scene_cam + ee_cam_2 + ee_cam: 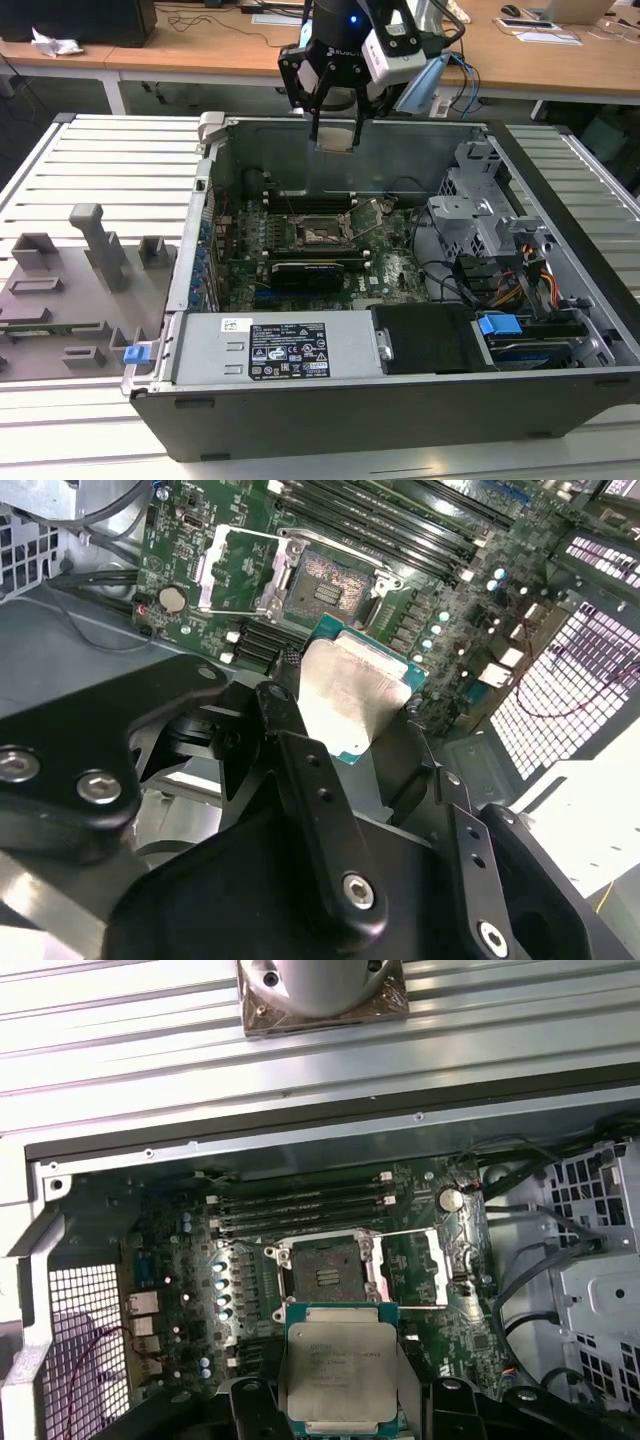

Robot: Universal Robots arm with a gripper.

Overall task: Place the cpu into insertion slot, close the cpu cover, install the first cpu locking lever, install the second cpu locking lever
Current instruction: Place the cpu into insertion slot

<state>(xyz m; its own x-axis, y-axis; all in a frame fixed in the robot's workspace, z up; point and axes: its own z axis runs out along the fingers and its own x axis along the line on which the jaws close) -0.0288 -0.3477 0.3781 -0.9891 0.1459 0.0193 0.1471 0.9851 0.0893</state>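
**Exterior view:** A Universal Robots arm's gripper (pixel 335 128) hangs over the far wall of an open computer case (pixel 400 395) on a slatted worktop (pixel 100 160). It is clenched on the cpu (pixel 336 138), a pale square between its tips. The insertion slot (pixel 322 233) lies at six o'clock from the gripper, well apart and unfilled. A black expansion card (pixel 315 270) sits just past the slot at its six o'clock. Grey fixture blocks (pixel 95 255) stand outside the case at nine o'clock.

**Second wrist view:** The cpu (pixel 345 695) shows its dull metal top, pinched at two opposite edges by the black fingers (pixel 288 705). The bare insertion slot (pixel 322 585) sits on the green motherboard (pixel 175 550) beyond it.

**First wrist view:** The cpu (pixel 340 1370) hangs in front of the insertion slot (pixel 325 1270). The cpu cover (pixel 438 1270) is swung open just beside the slot, and the memory slots (pixel 300 1205) run along its other side.

The chip looks light and stiff. Its smooth lid could slip, and its underside contacts are likely fragile, so the bare edges, as gripped now, seem the safe hold.

The chip's underside is hidden, and its nearest edge is cut off in the first wrist view. The arm's own links mask the exact contact points. The locking levers are hard to pick out among the board's parts.
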